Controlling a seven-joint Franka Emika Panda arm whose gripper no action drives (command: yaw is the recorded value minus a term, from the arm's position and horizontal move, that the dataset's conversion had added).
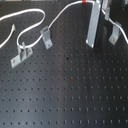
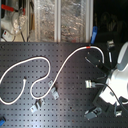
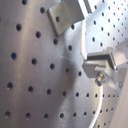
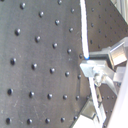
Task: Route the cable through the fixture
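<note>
The board (image 1: 70,95) looks like matt black perforated metal. The cable (image 2: 42,61) is smooth white, seemingly plastic-sheathed, with a red tape band (image 2: 88,46). The fixture (image 1: 46,36) is dull grey metal.

I see the cable (image 2: 42,60), a long thin white cord, snaking in loose loops over the black perforated table (image 2: 65,107) in both exterior views; in the first exterior view it curls along the far edge, and its red tape band (image 1: 86,3) sits near the top of that frame, where the cord rises off the surface. In the second wrist view the cable (image 4: 85,35) runs as a curved white line. The fixture (image 1: 46,36), a slim grey metal strip slanted up from a small foot, stands on the table just beside a bend of the cord; I cannot tell whether they touch.
</note>
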